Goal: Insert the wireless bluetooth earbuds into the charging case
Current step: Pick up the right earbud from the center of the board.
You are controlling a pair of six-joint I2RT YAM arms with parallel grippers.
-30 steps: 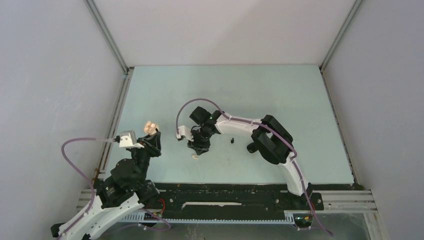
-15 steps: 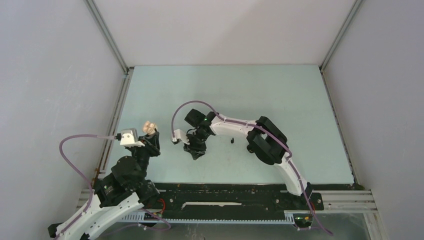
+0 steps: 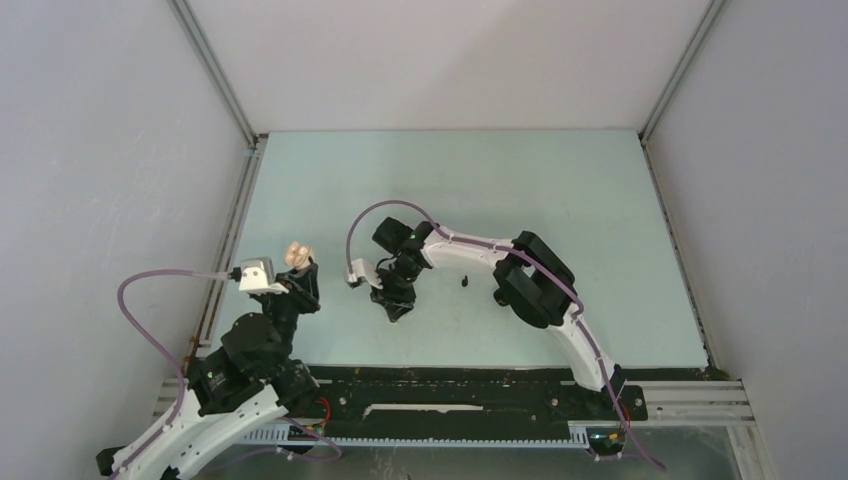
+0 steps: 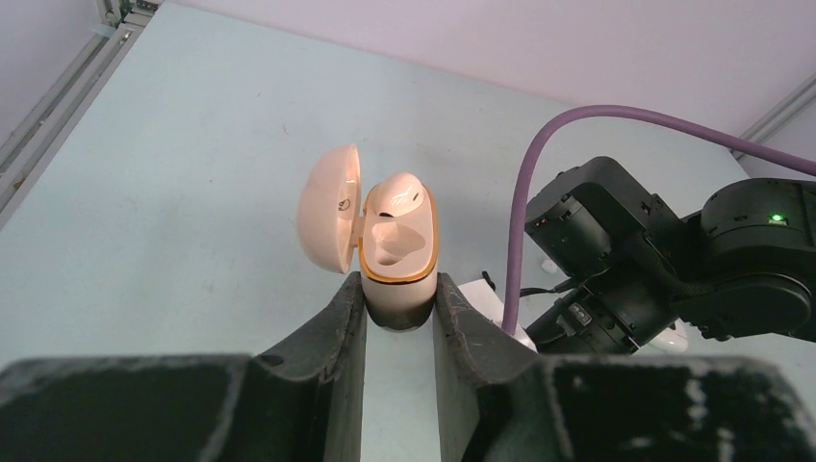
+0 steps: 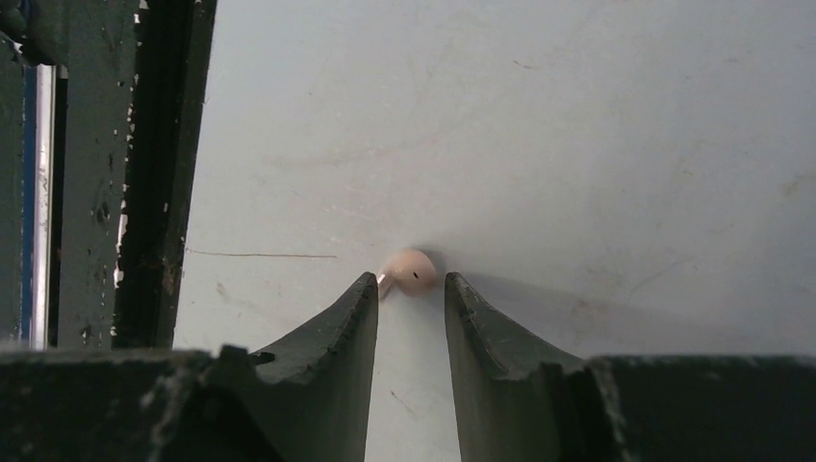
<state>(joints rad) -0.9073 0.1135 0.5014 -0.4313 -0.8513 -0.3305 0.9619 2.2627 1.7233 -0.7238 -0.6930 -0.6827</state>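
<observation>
My left gripper (image 4: 399, 306) is shut on the base of a cream charging case (image 4: 396, 260) and holds it upright with its lid (image 4: 329, 219) swung open to the left. One cream earbud (image 4: 397, 194) sits in the far slot; the near slot is empty. In the top view this case (image 3: 298, 252) is at the table's left side. My right gripper (image 5: 410, 285) is open and points down at the table, with a loose cream earbud (image 5: 411, 270) lying just past its fingertips. The earbud's stem touches the left fingertip (image 5: 366, 287). In the top view the right gripper (image 3: 396, 308) hides this earbud.
A tiny black object (image 3: 465, 281), perhaps a black earbud, lies on the pale green table (image 3: 560, 190) right of the right wrist. The black front rail (image 5: 154, 164) runs close on the near side of the right gripper. Grey walls enclose the table.
My right wrist has shifted a little left and toward the near edge, settling over the cream earbud that showed below it a second ago. The left arm and case have barely moved.
</observation>
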